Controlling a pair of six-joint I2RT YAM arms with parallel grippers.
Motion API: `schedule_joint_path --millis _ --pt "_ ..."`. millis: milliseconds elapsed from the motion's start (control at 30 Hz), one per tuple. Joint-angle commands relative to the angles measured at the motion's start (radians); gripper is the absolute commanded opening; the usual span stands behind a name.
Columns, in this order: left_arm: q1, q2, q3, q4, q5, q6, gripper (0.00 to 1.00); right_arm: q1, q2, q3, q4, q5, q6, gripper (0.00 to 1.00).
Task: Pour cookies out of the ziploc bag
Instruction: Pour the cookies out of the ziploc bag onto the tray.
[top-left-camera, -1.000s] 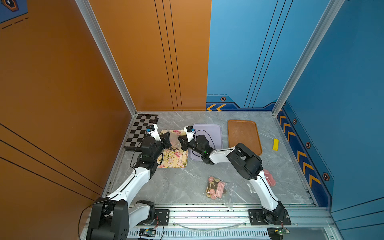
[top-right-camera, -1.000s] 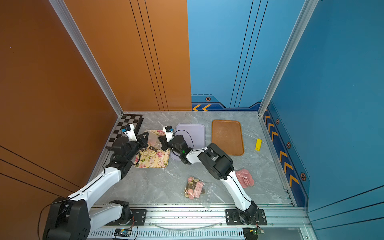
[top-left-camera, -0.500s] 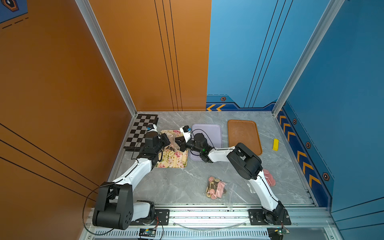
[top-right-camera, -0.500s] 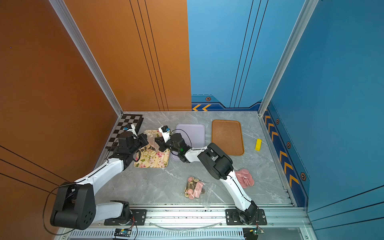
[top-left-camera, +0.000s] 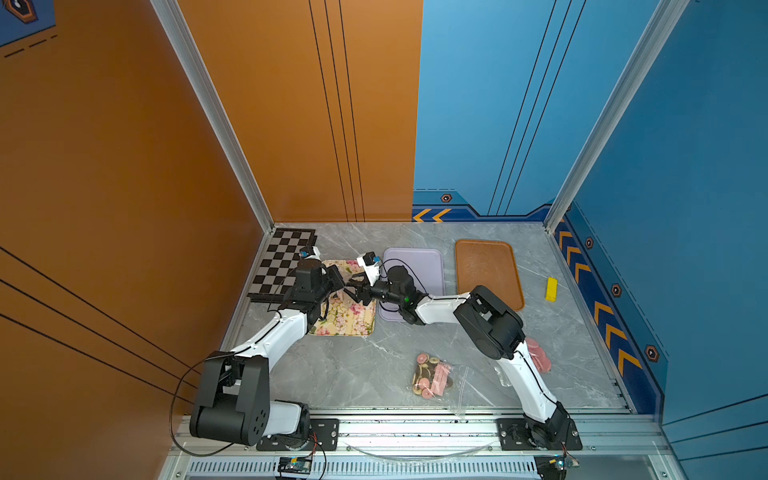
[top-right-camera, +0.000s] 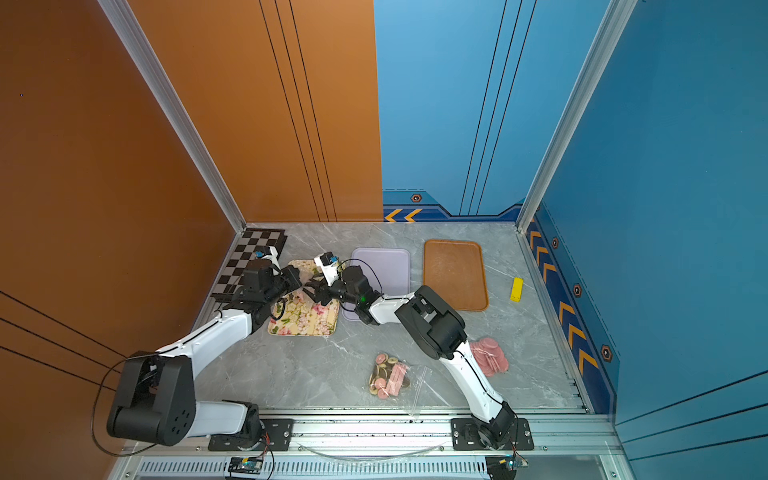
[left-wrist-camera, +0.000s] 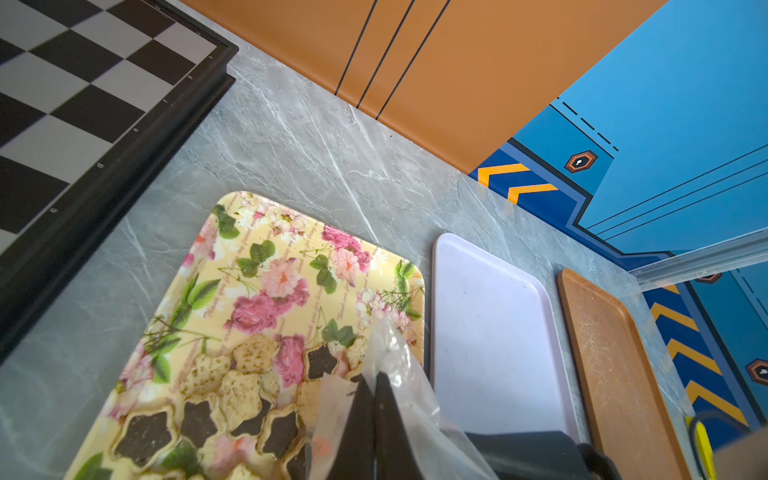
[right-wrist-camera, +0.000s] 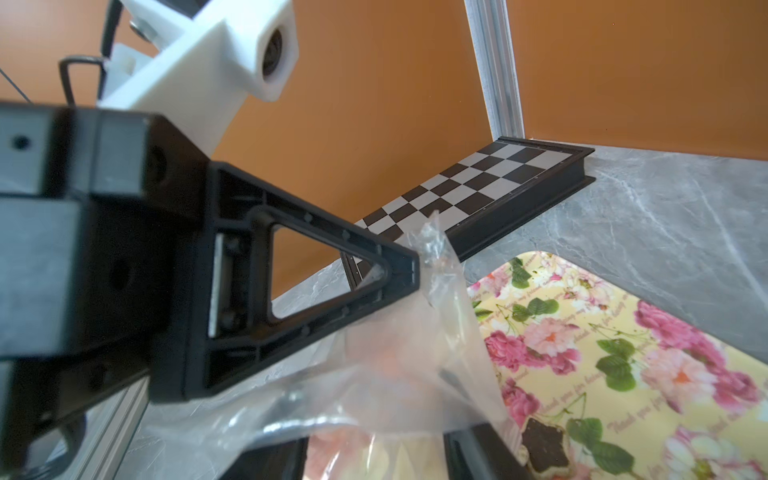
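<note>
A clear ziploc bag (left-wrist-camera: 399, 365) hangs over the floral tray (left-wrist-camera: 266, 249), pinched at one edge by my left gripper (left-wrist-camera: 374, 378), which is shut on it. Star cookies (left-wrist-camera: 208, 395), dark brown and tan, lie in a heap on the tray beneath the bag. In the right wrist view the bag (right-wrist-camera: 415, 365) droops between the parted fingers of my right gripper (right-wrist-camera: 374, 453), which is open, with one dark star cookie (right-wrist-camera: 544, 449) beside it. In both top views the left gripper (top-left-camera: 338, 282) and right gripper (top-left-camera: 353, 286) meet tip to tip above the tray (top-right-camera: 307, 320).
A chessboard (top-left-camera: 282, 266) lies by the left wall, a lilac tray (top-left-camera: 419, 266) and a brown tray (top-left-camera: 488, 270) further right, and a yellow block (top-left-camera: 551, 289) near the right wall. At the front lie a second bag of mixed cookies (top-left-camera: 432, 376) and pink discs (top-left-camera: 538, 357).
My right gripper's jaws have parted from shut and no longer pinch the bag. The left arm's lower links have swung up, while its gripper stays shut on the bag.
</note>
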Motion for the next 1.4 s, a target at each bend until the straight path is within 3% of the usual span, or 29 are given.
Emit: schedule_joint_path --millis 0,100,167,233,300,367,467,667,800,867,900,967,1033,1100,1200,1367 --pt "0.019 -0.015 0.023 -0.042 0.015 0.037 0.0 -0.012 0.022 0.015 0.04 -0.017 0.037 0.51" --pt "0.02 -0.028 0.035 -0.05 0.094 0.041 0.0 -0.015 0.017 0.002 0.054 -0.001 0.038 0.58" --pt "0.004 -0.054 -0.035 0.068 0.041 0.033 0.0 -0.021 0.017 -0.009 0.076 0.006 0.049 0.59" --pt "0.033 0.003 0.033 -0.057 0.091 0.045 0.0 -0.025 0.029 0.003 0.079 0.004 0.064 0.59" --pt "0.019 -0.012 0.034 -0.044 0.167 0.026 0.0 -0.027 0.036 0.015 0.071 -0.004 0.071 0.45" --pt "-0.043 -0.064 -0.005 -0.008 0.04 0.06 0.0 -0.03 0.038 0.02 0.07 0.002 0.072 0.25" --pt "-0.033 -0.017 0.067 -0.159 0.025 0.128 0.0 -0.031 0.036 0.017 0.092 0.003 0.082 0.0" --pt "-0.034 -0.105 -0.046 -0.043 -0.019 0.155 0.0 -0.024 0.005 -0.046 0.197 -0.024 0.08 0.0" --pt "-0.029 -0.141 -0.069 -0.029 -0.059 0.176 0.0 -0.024 0.015 0.015 0.052 0.104 0.034 0.0" --pt "-0.011 -0.139 -0.072 -0.028 -0.022 0.165 0.0 -0.006 0.027 0.043 0.042 0.024 0.016 0.0" --pt "-0.013 -0.141 -0.074 -0.028 -0.019 0.166 0.08 0.007 0.024 0.049 0.013 0.002 -0.012 0.0" --pt "-0.014 -0.147 -0.085 -0.023 -0.021 0.171 0.35 0.024 0.003 0.047 -0.074 0.125 -0.088 0.0" --pt "-0.016 -0.175 -0.108 -0.019 -0.028 0.161 0.42 -0.003 0.018 0.058 -0.049 0.127 -0.037 0.0" --pt "-0.028 -0.229 -0.148 -0.012 -0.049 0.162 0.47 -0.017 0.041 0.075 -0.025 0.076 0.021 0.0" --pt "-0.034 -0.311 -0.206 -0.013 -0.031 0.179 0.52 -0.011 0.029 0.059 -0.02 0.111 0.006 0.0" --pt "-0.022 -0.325 -0.264 -0.016 0.009 0.186 0.51 -0.019 0.043 0.071 0.001 0.077 0.031 0.0"
